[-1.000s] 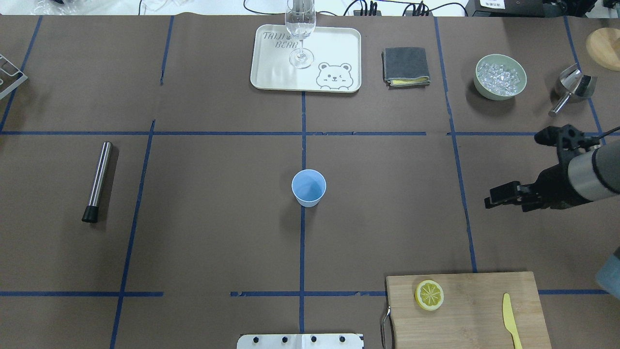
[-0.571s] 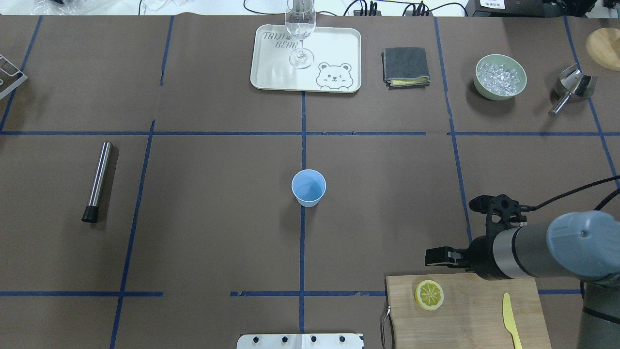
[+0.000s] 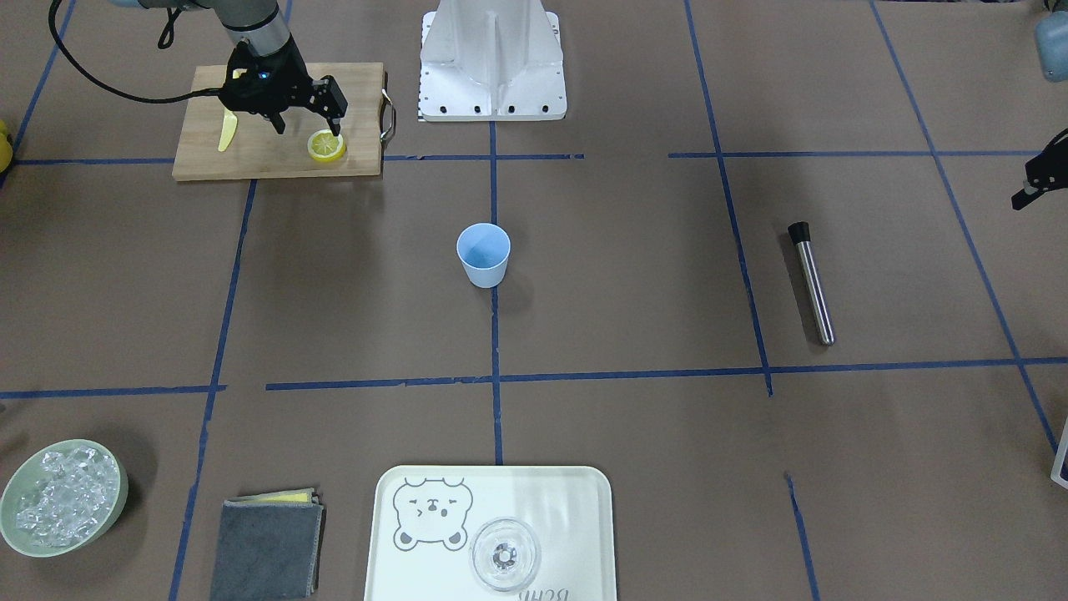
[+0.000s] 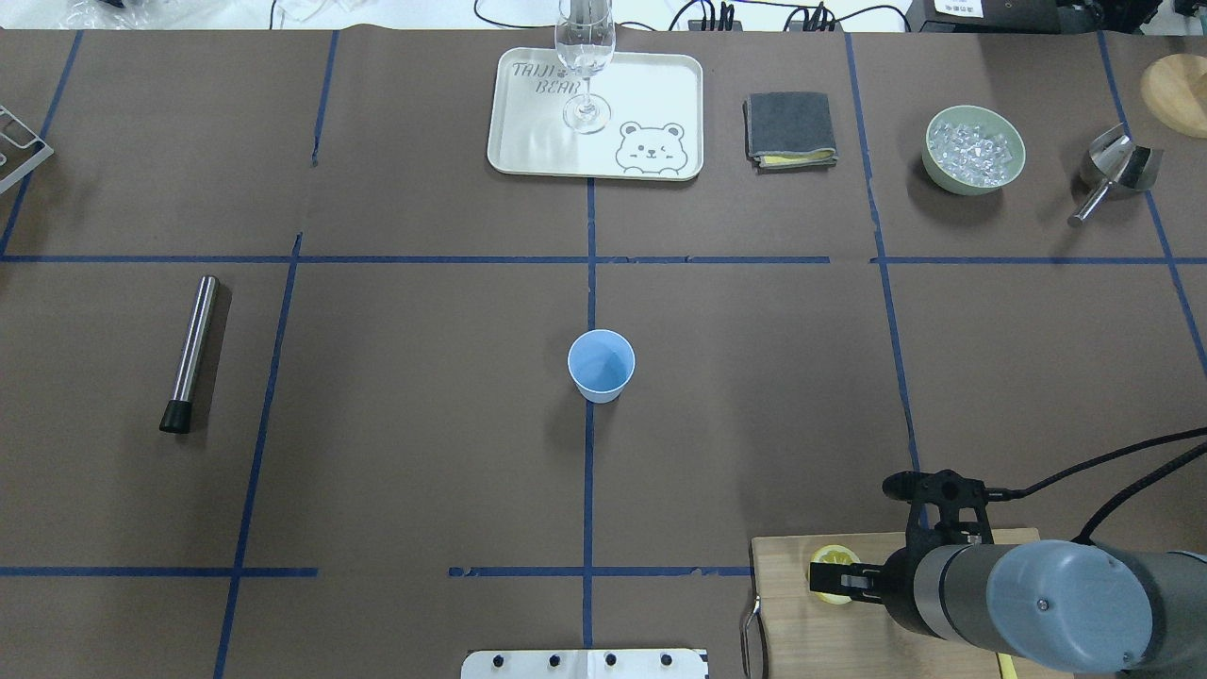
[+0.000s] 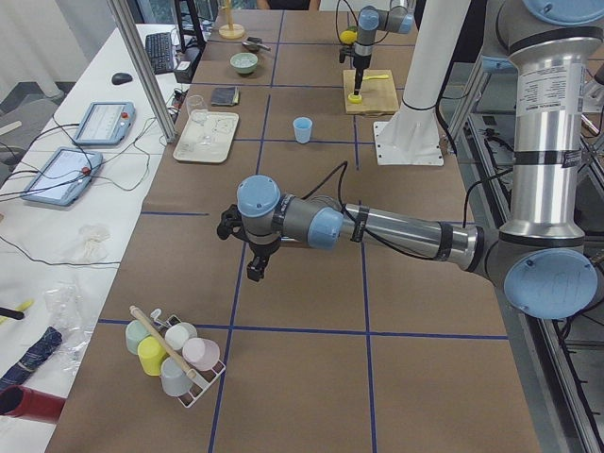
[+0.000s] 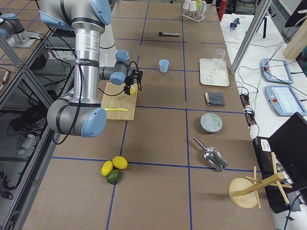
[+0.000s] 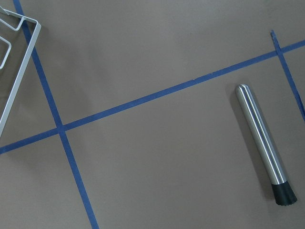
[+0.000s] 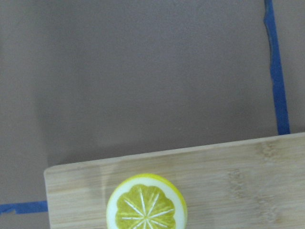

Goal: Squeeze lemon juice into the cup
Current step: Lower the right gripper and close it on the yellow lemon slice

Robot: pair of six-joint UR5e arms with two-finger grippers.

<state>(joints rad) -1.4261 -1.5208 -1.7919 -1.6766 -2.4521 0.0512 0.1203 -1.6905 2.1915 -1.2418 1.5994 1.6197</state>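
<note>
The right gripper [image 3: 307,125] has swung from mid-table to the cutting board [image 3: 275,163], jaws spread wide over the lemon [image 3: 326,147] lying flat there, well apart from the cup [image 3: 483,255], so grasping looks next, while the left gripper [image 5: 253,272] hangs far off, opening impossible to tell

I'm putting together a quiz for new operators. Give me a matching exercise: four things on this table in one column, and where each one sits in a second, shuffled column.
Things:
1. lemon
2. cup
3. glass
4. steel rod

Places:
A. standing on the bear tray
B. on the wooden board
C. upright at mid-table
D. lying flat on the robot's left side of the table

Pairs: 1-B, 2-C, 3-A, 4-D
</note>
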